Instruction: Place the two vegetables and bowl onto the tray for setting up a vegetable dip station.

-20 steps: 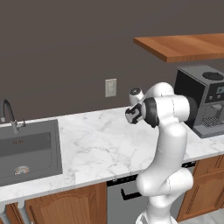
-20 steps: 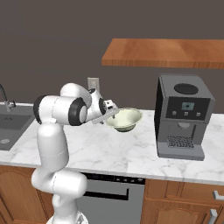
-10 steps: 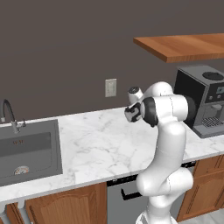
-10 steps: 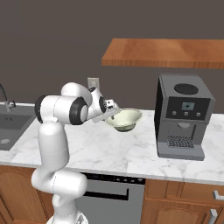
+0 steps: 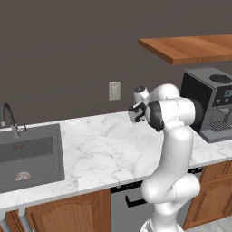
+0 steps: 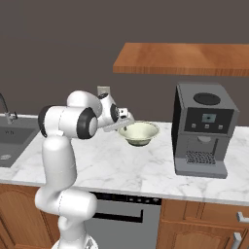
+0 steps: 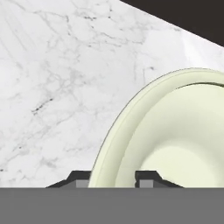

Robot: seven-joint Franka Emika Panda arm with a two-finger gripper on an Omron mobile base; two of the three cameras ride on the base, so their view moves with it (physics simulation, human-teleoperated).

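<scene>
my pincer is open around the near rim of the bowl, which sits on the tabletop beside the coffee machine. nothing looks trayed yet; everything remains.

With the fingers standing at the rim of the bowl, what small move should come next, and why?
Probably finish closing, then lift a little. In the hand view the gripper has one fingertip outside and one inside the rim of the bowl, which rests on the marble counter. No blue tray is visible nearby, so the bowl must be carried.
</scene>
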